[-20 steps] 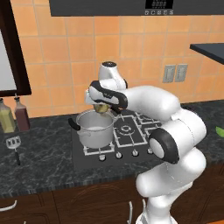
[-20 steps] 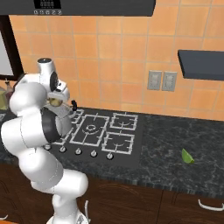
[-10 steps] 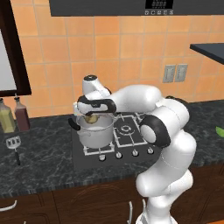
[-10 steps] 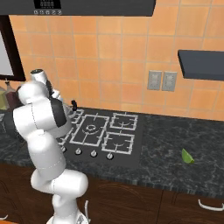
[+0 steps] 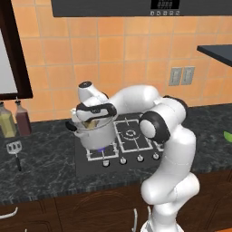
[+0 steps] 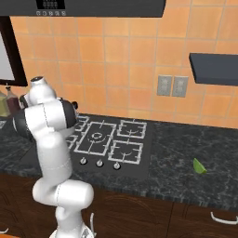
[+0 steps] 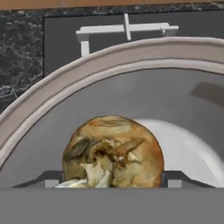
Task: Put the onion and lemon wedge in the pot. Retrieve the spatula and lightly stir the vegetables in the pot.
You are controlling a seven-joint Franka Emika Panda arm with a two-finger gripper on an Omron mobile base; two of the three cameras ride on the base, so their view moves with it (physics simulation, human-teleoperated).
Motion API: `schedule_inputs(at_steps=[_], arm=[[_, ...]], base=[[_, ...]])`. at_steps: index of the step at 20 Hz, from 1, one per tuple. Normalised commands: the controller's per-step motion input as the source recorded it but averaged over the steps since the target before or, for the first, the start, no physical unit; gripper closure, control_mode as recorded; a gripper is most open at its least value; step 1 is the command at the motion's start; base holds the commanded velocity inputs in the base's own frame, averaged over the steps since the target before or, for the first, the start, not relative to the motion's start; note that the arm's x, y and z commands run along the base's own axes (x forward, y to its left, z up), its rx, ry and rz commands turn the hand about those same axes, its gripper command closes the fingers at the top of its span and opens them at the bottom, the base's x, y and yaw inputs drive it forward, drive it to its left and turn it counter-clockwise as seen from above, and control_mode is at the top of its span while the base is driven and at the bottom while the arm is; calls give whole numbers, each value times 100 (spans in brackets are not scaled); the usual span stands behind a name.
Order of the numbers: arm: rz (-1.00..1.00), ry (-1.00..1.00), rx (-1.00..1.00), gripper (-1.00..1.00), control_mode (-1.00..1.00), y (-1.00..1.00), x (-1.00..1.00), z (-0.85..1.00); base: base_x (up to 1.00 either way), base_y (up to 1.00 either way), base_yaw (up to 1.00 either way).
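Steel spatula [image 5: 15, 148] untouched near tabletop's left edge; gripper [image 7: 113, 177] holds onion [image 7: 113, 151] between wide jaws over pot [image 5: 94, 133] on the stove; lemon wedge [image 6: 199, 166] waits toward the right edge. Release, lemon, stirring remain.

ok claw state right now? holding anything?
Claw: closed on the onion, one finger on each side, over the pot.

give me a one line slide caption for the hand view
Hand view: gripper holds the onion between its fingertips inside the steel pot on the stove.
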Motion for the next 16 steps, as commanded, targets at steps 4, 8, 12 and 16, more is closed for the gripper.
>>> schedule_inputs(at_steps=[4,8,12,16], arm=[[-1,0,0,-100,-100,-44,-33,-11],[0,0,0,-100,-100,-62,-61,0],[0,0,0,-100,-100,-40,-44,17],[0,0,4,-100,-100,-11,-24,58]], base=[[0,0,0],[0,0,0],[0,0,0],[0,0,0]])
